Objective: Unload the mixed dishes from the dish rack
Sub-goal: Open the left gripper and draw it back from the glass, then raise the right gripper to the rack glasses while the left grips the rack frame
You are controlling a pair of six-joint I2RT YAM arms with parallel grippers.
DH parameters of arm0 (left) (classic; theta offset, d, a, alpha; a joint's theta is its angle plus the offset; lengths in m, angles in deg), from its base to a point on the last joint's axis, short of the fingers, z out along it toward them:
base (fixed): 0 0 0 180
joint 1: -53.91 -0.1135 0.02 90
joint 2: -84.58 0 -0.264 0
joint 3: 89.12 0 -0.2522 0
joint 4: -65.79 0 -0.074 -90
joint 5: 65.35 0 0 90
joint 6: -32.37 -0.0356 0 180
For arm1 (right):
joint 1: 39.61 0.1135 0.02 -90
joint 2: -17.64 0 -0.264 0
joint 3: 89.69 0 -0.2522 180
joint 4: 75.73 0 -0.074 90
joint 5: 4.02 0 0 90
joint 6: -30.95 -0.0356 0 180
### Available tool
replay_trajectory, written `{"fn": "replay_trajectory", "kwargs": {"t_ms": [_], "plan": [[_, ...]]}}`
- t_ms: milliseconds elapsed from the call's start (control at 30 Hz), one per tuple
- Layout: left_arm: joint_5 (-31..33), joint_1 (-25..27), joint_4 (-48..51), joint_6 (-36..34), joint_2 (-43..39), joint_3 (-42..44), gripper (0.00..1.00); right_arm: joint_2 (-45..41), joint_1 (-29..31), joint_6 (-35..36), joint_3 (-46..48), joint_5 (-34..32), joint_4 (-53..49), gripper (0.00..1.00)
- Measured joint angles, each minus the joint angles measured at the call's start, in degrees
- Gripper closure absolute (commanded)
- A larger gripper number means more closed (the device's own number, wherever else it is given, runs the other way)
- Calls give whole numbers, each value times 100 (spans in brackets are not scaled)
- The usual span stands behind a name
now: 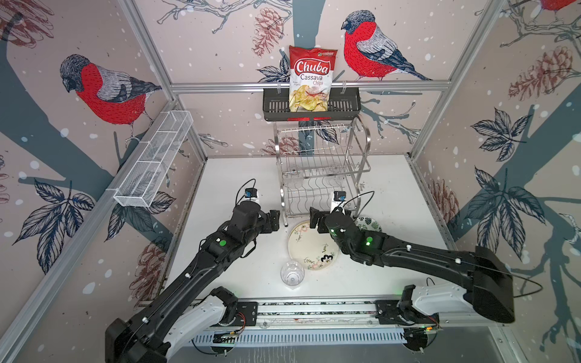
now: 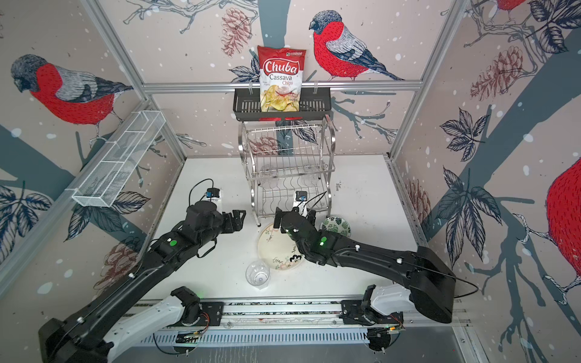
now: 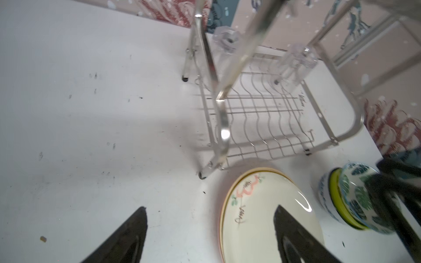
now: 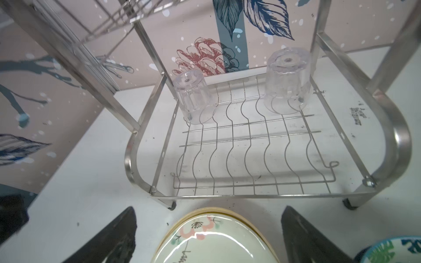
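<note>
Left gripper [image 1: 275,219] hangs just left of the dish rack [image 1: 320,176], by its front leg, jaws parted and empty. Right gripper [image 1: 315,217] is spread wide too, holding nothing, above the far edge of the cream floral plate [image 1: 311,248]. I see that plate topping a stack on the table [image 1: 393,195] in front of the rack. One clear tumbler [image 4: 193,98] and a second tumbler [image 4: 287,82] sit upside down at the back of the lower tier. A third tumbler [image 1: 292,273] stands near the plates. Right of the plates, the green-leaf bowl [image 3: 355,193] nests in the lime green bowl [image 3: 334,182], inside the blue-patterned bowl [image 3: 323,195].
</note>
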Motion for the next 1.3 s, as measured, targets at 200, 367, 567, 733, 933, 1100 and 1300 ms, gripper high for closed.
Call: {"fn": "replay_trajectory", "kwargs": {"t_ms": [200,367,567,733,933,1100,1300], "plan": [[-774,-238,-807,142,706,55,19,1126,-479,890,-520,444,678,1],[-964,-245,-1370,264,1156,55,27,1843,-911,1281,-883,981,1139,1],[-957,-247,-1644,400,1742,-131,35,2363,-1196,1530,-1174,1443,1644,1],[-1023,-247,-1720,398,2245,-396,42,2747,-1342,1788,-1478,1657,1886,1],[-1010,-247,-1714,400,2492,-496,48,3322,-1486,2092,-1996,1923,2100,1],[-944,-247,-1655,396,2618,-546,68,3818,-1683,2295,-2490,1991,2203,1],[-916,-223,-1563,321,2682,-634,79,4312,-1790,2500,-3036,2192,2227,1]]}}
